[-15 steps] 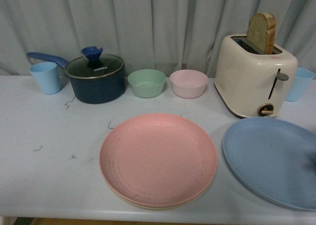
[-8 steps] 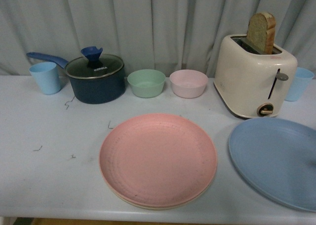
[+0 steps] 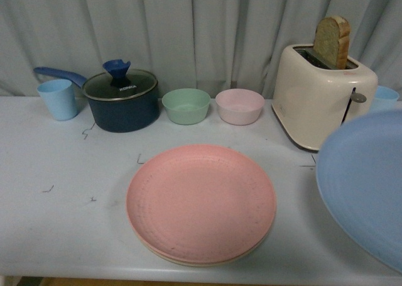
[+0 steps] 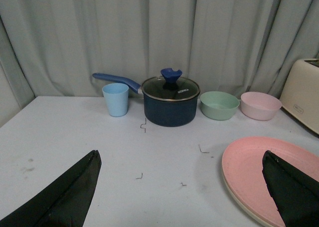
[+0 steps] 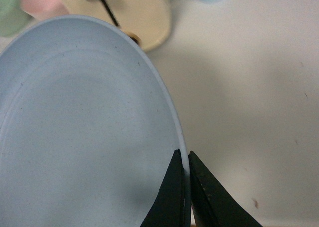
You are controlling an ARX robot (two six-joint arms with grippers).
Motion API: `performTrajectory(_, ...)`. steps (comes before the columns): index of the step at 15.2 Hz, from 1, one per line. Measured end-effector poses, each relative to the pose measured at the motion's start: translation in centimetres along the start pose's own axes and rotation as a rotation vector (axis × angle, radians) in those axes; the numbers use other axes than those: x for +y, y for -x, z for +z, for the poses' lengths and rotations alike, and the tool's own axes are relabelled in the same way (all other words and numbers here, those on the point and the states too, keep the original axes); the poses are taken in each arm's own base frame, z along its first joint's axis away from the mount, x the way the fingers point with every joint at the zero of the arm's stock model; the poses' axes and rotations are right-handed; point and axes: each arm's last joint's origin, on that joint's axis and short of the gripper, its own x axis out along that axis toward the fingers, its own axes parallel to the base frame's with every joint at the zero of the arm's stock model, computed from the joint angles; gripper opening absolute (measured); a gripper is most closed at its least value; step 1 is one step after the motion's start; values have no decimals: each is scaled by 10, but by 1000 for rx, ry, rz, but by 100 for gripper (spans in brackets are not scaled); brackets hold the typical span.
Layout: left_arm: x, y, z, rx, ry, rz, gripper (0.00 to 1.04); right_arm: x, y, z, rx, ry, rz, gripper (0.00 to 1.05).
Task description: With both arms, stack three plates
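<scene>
**A:** Blue plate (image 3: 364,185): what changed?

**B:** It lay flat a second ago; now it's lifted and tilted, rim pinched in my right gripper (image 5: 185,187). Pink plate (image 3: 201,201) sits on cream plate (image 3: 188,261), beside my left gripper (image 4: 180,156), which is spread and empty. One stack left.

**A:** Writing?

**B:** Pot lid (image 3: 120,85) reads "KONKA", I think.

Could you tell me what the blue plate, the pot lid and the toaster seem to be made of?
Blue plate: matte, faintly speckled, no glare; probably plastic or a fibre composite.
Pot lid: transparent glass with a shiny metal rim.
Toaster: smooth cream shell with soft sheen; painted metal or plastic, cannot tell.
</scene>
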Motion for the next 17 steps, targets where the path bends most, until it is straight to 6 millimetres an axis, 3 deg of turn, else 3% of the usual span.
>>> performTrajectory(2, 0, 0, 0, 0, 0, 0, 98, 26, 6, 15, -71, 24, 73, 3)
performTrajectory(3, 0, 0, 0, 0, 0, 0, 98, 48, -2, 18, -78, 17, 132, 3)
performTrajectory(5, 0, 0, 0, 0, 0, 0, 98, 87, -33, 10, -18, 15, 196, 3)
performTrajectory(9, 0, 0, 0, 0, 0, 0, 98, 136, -85, 4, 57, 14, 242, 3)
performTrajectory(13, 0, 0, 0, 0, 0, 0, 98, 159, -128, -11, 130, 5, 216, 3)
performTrajectory(17, 0, 0, 0, 0, 0, 0, 98, 169, -151, -17, 155, -27, 214, 3)
